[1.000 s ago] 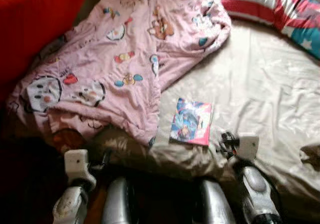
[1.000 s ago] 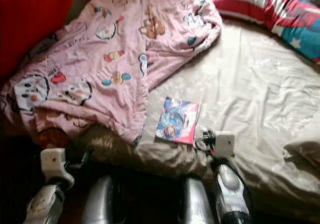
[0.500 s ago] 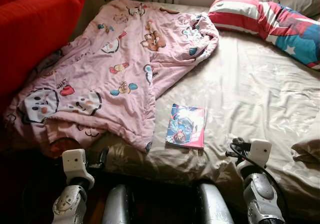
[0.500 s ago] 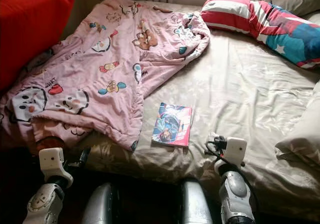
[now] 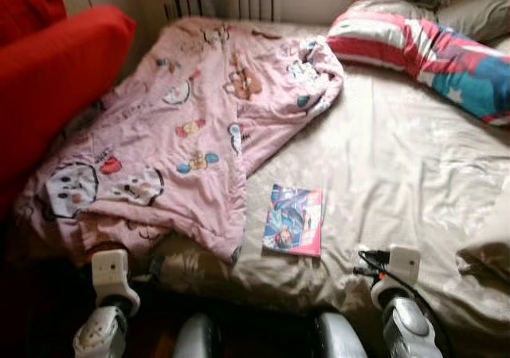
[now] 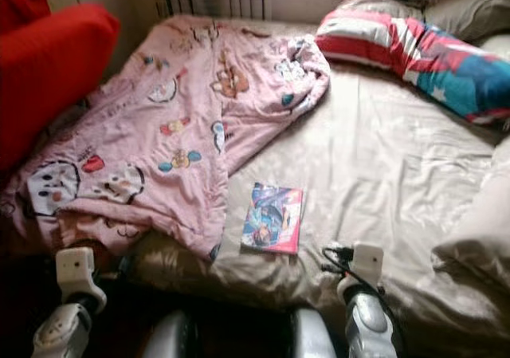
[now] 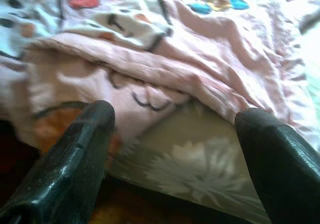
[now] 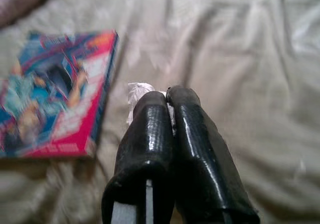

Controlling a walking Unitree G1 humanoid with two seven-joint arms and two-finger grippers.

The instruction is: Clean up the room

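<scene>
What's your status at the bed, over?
Left gripper open at pink blanket edge. Right gripper shut on white scrap, beside book. Nothing blocking the book.

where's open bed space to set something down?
Bare beige sheet between the comic book and striped pillow, right of the pink blanket. Crowded: the blanket covers the bed's left half; right gripper, shut on white scrap, hovers beside the book.

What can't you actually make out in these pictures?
- White scrap in the right gripper: the shut fingers cover most of it.
- Book cover: too blurred to read, eye views.
- Blanket: its near end drops out of sight over the bed edge.
- Striped pillow: cut off by the picture's edge.
</scene>
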